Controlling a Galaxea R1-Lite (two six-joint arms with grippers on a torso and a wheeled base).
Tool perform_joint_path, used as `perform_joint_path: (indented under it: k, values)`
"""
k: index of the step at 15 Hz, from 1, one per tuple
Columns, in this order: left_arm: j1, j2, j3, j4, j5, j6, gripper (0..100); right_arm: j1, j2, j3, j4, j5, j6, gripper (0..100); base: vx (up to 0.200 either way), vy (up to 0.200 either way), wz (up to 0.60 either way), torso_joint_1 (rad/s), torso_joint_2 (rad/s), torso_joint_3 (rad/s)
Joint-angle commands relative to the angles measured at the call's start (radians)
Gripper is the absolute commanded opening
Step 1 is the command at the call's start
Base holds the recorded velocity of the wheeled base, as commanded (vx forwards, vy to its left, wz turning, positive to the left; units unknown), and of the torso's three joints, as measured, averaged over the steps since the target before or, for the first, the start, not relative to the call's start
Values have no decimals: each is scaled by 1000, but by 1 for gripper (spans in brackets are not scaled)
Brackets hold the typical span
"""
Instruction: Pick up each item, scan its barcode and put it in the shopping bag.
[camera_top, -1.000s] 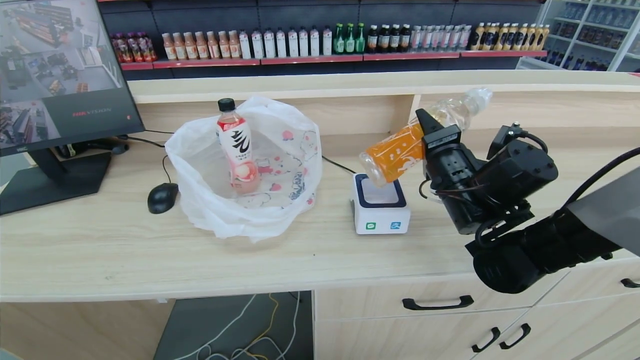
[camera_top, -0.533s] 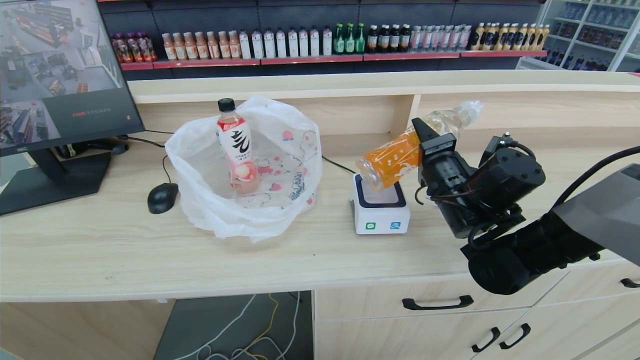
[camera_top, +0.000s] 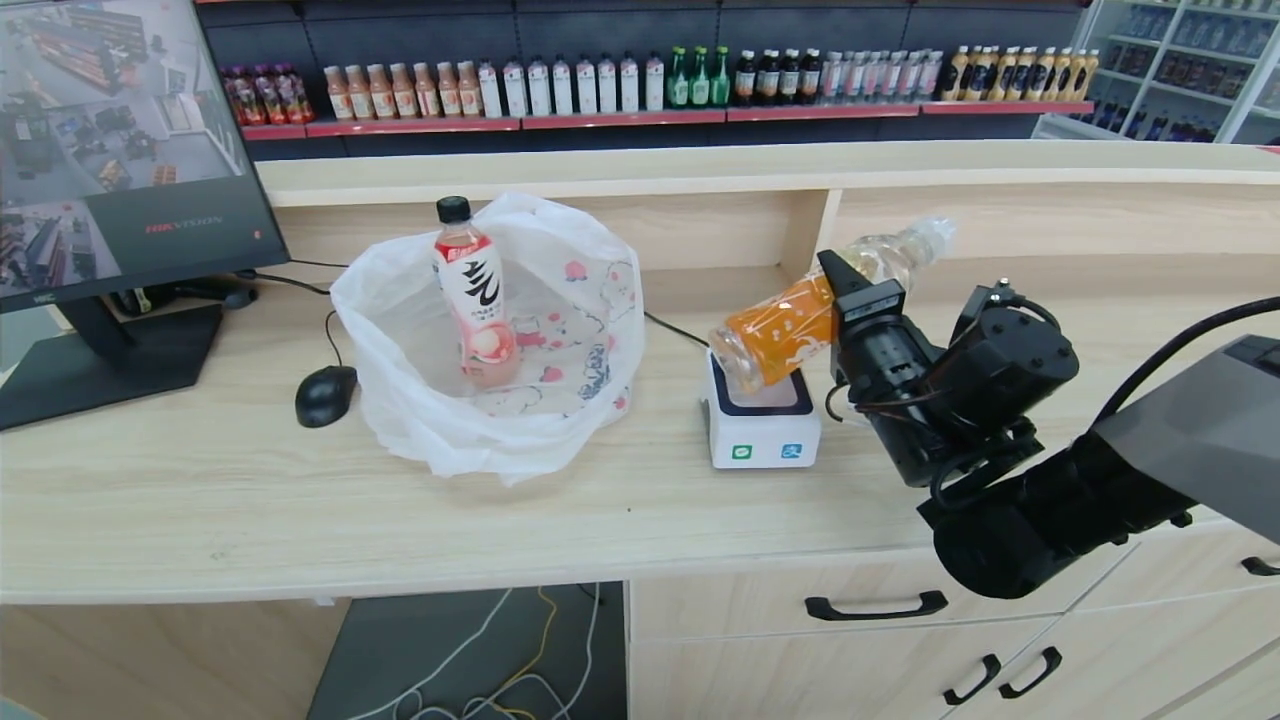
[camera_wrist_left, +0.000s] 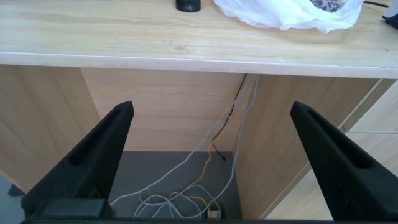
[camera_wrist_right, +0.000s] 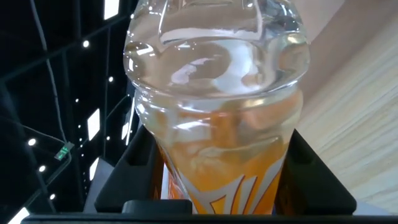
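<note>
An orange-labelled clear bottle (camera_top: 790, 325) lies tilted, its base just over the glass top of the white barcode scanner (camera_top: 762, 420). My right gripper (camera_top: 850, 285) is shut on the bottle (camera_wrist_right: 217, 118) around its middle. A white shopping bag (camera_top: 490, 330) stands open to the left of the scanner, with a pink bottle (camera_top: 473, 295) upright inside it. My left gripper (camera_wrist_left: 211, 162) hangs open in front of the counter's front edge (camera_wrist_left: 186, 59), with nothing between its fingers.
A black mouse (camera_top: 325, 395) lies left of the bag, and a monitor (camera_top: 110, 150) stands at the far left. A raised wooden ledge (camera_top: 700, 165) runs behind the counter. Drawers with black handles (camera_top: 875, 605) sit under the right side. Cables (camera_wrist_left: 205, 180) hang under the counter.
My right gripper has lowered the orange bottle and brought it a little left, so its base now sits close over the scanner. The bag and the pink bottle have not moved.
</note>
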Motion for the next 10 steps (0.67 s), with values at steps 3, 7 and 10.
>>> perform_joint_path:
  k: [3, 7, 10]
  values:
    - [0, 0, 0, 0, 1, 1, 100, 2, -3, 1, 0, -1, 0, 0, 0, 0, 0, 0, 0, 0]
    - [0, 0, 0, 0, -1, -1, 100, 0, -4, 2, 0, -4, -2, 0, 0, 0, 0, 0, 0, 0]
    - [0, 0, 0, -2, -1, 1, 100, 2, -6, 2, 0, -6, -2, 0, 0, 0, 0, 0, 0, 0]
